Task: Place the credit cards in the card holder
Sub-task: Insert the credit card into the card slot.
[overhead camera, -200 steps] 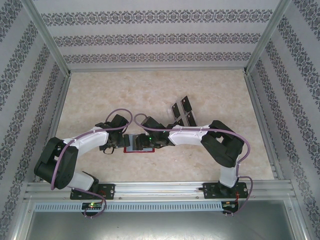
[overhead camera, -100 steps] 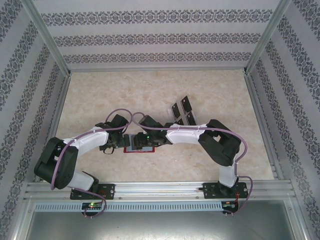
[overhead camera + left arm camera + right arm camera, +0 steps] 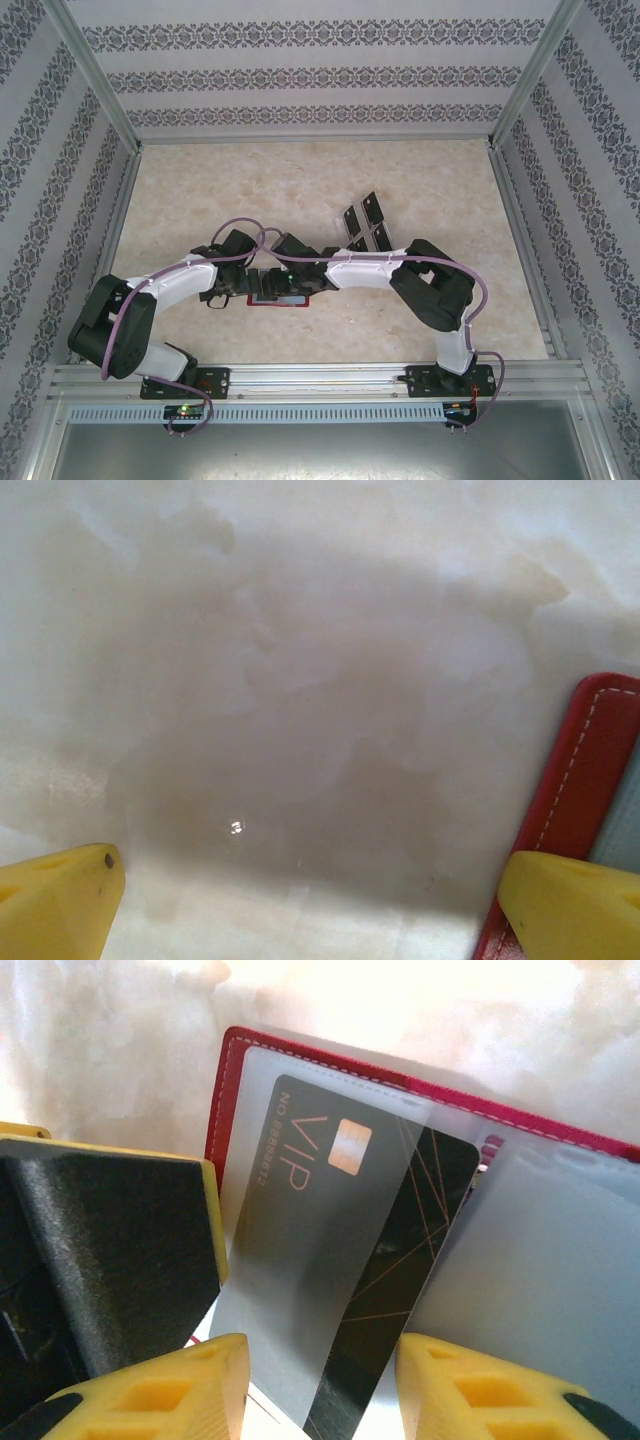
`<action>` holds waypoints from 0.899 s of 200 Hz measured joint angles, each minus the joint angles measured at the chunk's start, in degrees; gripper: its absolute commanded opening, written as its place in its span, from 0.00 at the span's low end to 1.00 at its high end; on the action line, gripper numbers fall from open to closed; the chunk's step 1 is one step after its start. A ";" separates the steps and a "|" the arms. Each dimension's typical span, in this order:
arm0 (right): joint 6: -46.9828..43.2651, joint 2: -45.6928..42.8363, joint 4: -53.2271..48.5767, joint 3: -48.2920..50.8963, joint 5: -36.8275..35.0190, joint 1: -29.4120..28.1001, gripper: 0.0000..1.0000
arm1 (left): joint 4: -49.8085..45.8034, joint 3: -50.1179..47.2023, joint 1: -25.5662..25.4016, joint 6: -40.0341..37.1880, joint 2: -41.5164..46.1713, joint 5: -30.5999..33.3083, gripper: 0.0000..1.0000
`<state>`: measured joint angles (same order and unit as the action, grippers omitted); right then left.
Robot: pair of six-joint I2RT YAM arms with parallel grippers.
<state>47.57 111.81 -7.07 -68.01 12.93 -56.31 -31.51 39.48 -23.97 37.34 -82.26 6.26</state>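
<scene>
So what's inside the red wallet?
A black VIP card sits partly under a clear pocket of the wallet. Its bottom end drops out of sight at the right end effector. The next pocket is too frosty to see into.

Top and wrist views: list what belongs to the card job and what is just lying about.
For the job:
- card holder, open
- credit card, partly in its clear pocket, under the right gripper
- more credit cards, upright farther back

Not part of it:
- purple cables
- metal rail
- patterned walls
</scene>
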 measured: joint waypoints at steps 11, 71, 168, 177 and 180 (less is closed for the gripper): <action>-0.02 0.11 0.00 -0.13 0.00 -0.11 0.44 | 0.02 -0.02 0.00 0.11 -0.02 0.00 1.00; 0.00 -1.11 0.24 1.29 -0.33 -0.04 0.44 | 0.04 -0.04 0.00 0.20 -0.02 -0.02 1.00; 1.03 -3.45 2.60 4.17 0.04 1.81 0.31 | 1.57 -0.26 -0.11 0.20 -0.04 -1.07 1.00; 1.42 -3.45 3.04 4.17 0.04 1.81 0.29 | 1.57 -0.26 -0.11 0.20 -0.04 -1.07 1.00; 1.62 -3.45 3.13 4.17 0.04 1.81 0.28 | 1.57 -0.26 -0.11 0.20 -0.04 -1.07 1.00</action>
<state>49.19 108.36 -3.95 -63.83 12.97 -54.50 -29.93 39.22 -24.08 37.54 -82.30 5.19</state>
